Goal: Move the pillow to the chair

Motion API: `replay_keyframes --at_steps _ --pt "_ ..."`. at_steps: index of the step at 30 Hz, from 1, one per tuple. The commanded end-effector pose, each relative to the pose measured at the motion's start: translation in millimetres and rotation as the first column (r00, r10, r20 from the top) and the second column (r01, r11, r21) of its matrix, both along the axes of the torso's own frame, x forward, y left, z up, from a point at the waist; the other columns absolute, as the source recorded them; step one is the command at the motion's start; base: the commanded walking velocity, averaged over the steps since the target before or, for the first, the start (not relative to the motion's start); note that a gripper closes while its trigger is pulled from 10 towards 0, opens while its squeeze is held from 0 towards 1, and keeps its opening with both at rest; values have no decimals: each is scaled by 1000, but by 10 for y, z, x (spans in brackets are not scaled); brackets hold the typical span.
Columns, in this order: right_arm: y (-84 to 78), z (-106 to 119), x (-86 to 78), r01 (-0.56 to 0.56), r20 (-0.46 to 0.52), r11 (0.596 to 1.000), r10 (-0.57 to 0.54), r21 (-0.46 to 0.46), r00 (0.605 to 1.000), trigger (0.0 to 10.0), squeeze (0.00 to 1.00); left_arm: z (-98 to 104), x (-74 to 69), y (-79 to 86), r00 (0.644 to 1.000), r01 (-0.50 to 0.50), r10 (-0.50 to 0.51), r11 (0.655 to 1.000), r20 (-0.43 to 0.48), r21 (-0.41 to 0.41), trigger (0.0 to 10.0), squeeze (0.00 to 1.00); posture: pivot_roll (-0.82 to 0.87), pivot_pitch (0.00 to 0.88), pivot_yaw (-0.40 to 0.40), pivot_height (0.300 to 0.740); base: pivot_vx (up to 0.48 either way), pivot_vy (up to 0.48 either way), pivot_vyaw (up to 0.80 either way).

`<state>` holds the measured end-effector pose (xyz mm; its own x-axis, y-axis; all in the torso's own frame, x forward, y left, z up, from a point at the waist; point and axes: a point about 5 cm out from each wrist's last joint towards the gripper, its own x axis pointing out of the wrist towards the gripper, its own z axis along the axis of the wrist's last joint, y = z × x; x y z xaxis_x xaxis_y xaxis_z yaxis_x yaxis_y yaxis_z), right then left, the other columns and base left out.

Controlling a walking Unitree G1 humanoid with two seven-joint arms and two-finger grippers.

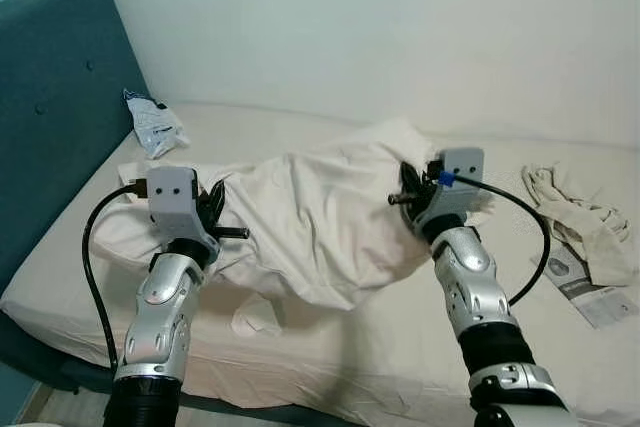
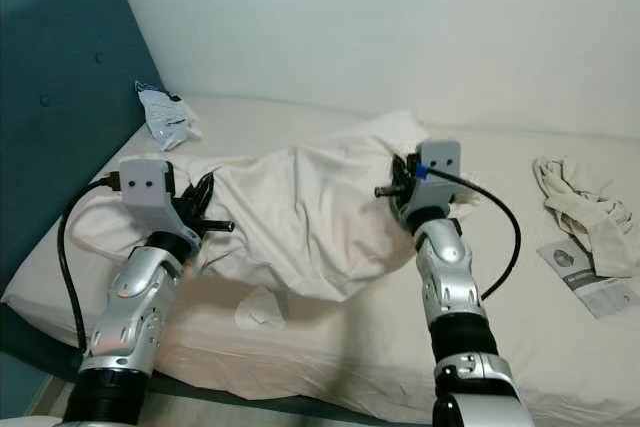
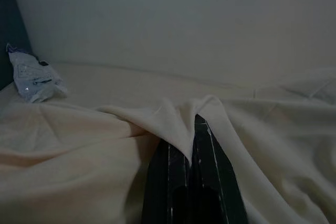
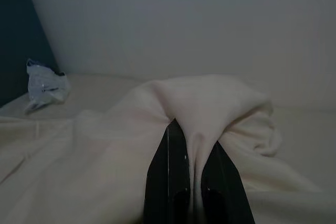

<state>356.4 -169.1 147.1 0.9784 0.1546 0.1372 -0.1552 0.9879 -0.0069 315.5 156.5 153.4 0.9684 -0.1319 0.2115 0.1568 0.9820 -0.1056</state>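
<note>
A cream pillow (image 1: 310,212) in a loose, wrinkled case lies across the bed, held at both ends. My left gripper (image 1: 215,209) is shut on a fold of the pillow's left end; in the left wrist view its black fingers (image 3: 205,182) pinch the cloth (image 3: 178,124). At the pillow's right end my right gripper (image 1: 415,187) is shut on another fold, and in the right wrist view the fabric (image 4: 197,108) bunches up between the fingers (image 4: 170,182). The fingertips themselves show against the cloth in the eye views.
The bed's cream mattress (image 1: 330,367) has a teal headboard (image 1: 60,97) on the left and a white wall behind. A crumpled plastic packet (image 1: 152,124) lies near the headboard. A beige cloth (image 1: 585,222) and a paper leaflet (image 1: 590,287) lie at the right.
</note>
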Motion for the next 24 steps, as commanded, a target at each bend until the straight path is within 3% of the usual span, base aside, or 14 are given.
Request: replay_keyframes --at_steps 1,24 --pt "117 126 -3 -42 81 999 44 -30 996 10000 0 91 -13 -73 998 25 -25 1000 61 6 10000 0 9 44 -7 740 0 0 0" --pt "272 35 -30 -84 59 996 86 -31 995 10000 0 7 -63 -156 999 38 -39 999 32 31 10000 0 27 57 -8 740 0 0 800"
